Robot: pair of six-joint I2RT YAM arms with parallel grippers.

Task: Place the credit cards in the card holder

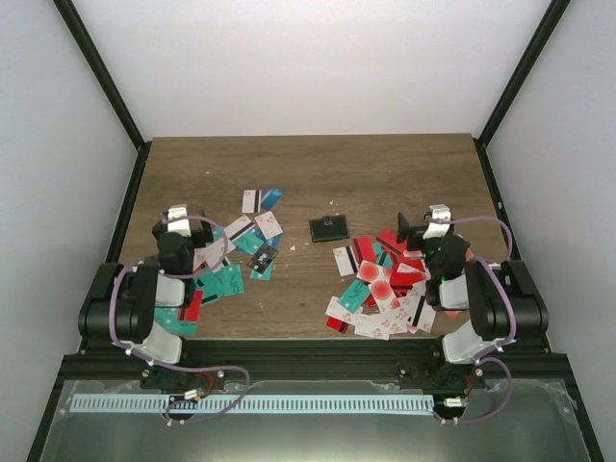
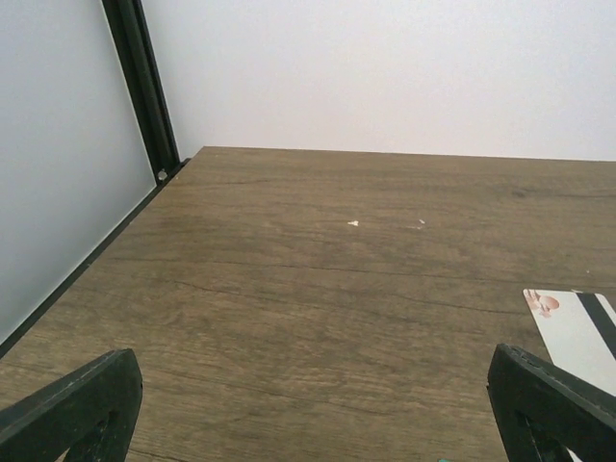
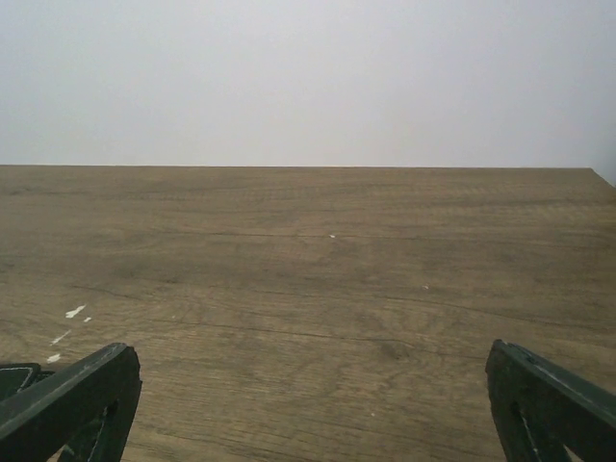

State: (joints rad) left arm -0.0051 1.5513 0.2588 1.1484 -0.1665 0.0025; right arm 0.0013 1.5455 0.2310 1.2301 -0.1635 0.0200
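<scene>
Woodgrain table, flat rectangular cards, black holder

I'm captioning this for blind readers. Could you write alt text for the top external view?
A small black card holder lies on a wooden table between two scattered heaps of credit cards, mostly teal and white at left, red and white at right. The left pincer and right pincer, both open and empty, sit by their heaps.
</scene>
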